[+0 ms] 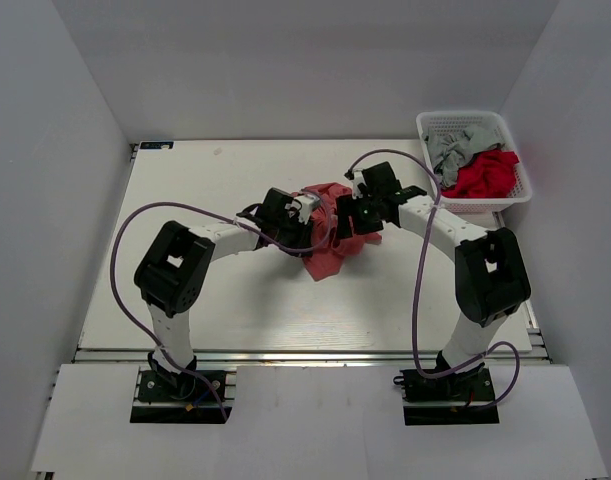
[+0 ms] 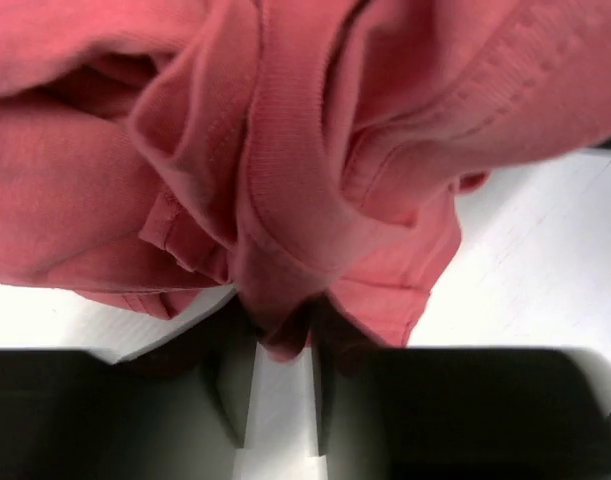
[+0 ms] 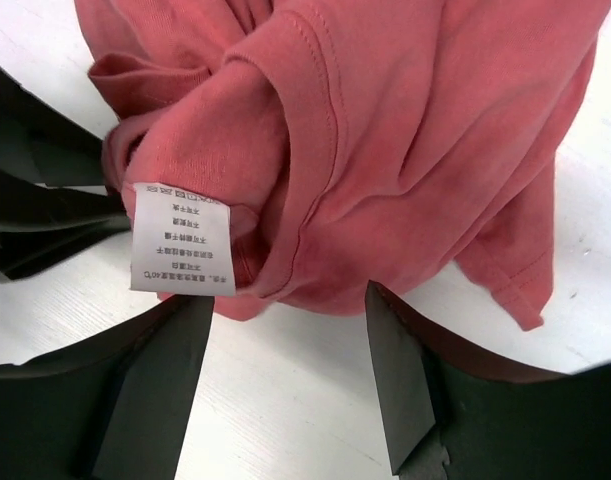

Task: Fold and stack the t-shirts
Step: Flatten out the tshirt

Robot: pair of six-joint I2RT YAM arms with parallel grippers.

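The task looks barely begun. The muted salmon-red cloth t-shirt (image 1: pixel 327 252) lies crumpled at the middle of the white desk (image 1: pixel 205 180), unfolded, between the two arms. The left pincer (image 2: pixel 280 330) is narrow, pinching a fold of that shirt. The right pincer (image 3: pixel 285 298) stands wide, with a bunched edge bearing a white care label (image 3: pixel 180 238) between its fingers but not clamped. At the far right, the white plastic mesh basket (image 1: pixel 465 116) holds the grey t-shirt (image 1: pixel 450 150) and the brighter red t-shirt (image 1: pixel 485 175), both heaped. No shirt is folded and no stack exists, so nearly everything appears left to do.
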